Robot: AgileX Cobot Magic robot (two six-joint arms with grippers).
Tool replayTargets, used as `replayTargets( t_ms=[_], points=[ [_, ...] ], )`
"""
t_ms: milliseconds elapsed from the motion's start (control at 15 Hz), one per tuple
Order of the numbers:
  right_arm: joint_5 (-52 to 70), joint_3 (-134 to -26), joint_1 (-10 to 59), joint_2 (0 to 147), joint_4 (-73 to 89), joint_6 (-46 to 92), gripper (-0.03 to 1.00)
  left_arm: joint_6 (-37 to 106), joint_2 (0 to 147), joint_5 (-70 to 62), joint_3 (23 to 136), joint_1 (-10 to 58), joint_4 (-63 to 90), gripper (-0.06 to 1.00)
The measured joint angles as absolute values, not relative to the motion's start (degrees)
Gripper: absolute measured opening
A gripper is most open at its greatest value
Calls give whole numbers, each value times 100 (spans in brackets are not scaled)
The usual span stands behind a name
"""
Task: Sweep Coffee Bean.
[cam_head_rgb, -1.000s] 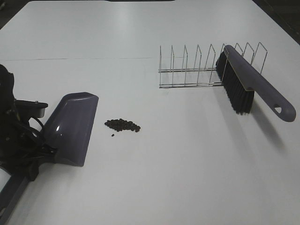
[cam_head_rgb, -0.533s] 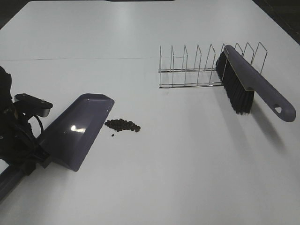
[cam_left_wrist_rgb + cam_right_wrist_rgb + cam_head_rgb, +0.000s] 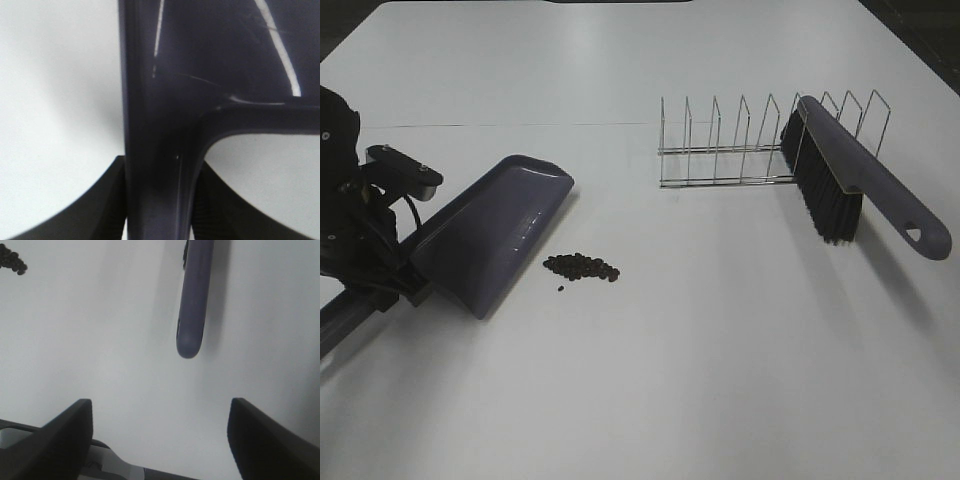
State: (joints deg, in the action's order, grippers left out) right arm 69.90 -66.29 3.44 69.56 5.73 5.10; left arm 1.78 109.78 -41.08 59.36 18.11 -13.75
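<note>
A small heap of dark coffee beans (image 3: pixel 582 267) lies on the white table (image 3: pixel 650 380), with one stray bean just in front of it. My left gripper (image 3: pixel 388 288) is shut on the handle of the purple dustpan (image 3: pixel 490 235). It holds the pan tilted, just left of the beans and apart from them. In the left wrist view the handle (image 3: pixel 160 150) sits clamped between the fingers (image 3: pixel 90 215). My right gripper (image 3: pixel 160 440) is open and empty above the table. It points at the end of the brush handle (image 3: pixel 192 305), with the beans (image 3: pixel 12 260) far off at the frame corner.
A purple brush with black bristles (image 3: pixel 860 180) leans on the right end of a wire rack (image 3: pixel 740 150) at the back right. The right arm is out of the exterior view.
My left gripper has carried the dustpan toward the far side and raised it. The pan's mouth now sits behind and left of the beans. The beans and brush have not moved.
</note>
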Motion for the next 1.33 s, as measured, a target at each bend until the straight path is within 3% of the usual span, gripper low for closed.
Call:
replayTargets(
  t_ms=[733,1333],
  points=[
    [6583,-9007,344,10709,544,1169,65,682,10978,-4440,5953,1811,-1381,32],
    [6171,-10302,344,12364,298,1209,65,682,10978,-4475,5953,1811,-1266,32]
  ],
)
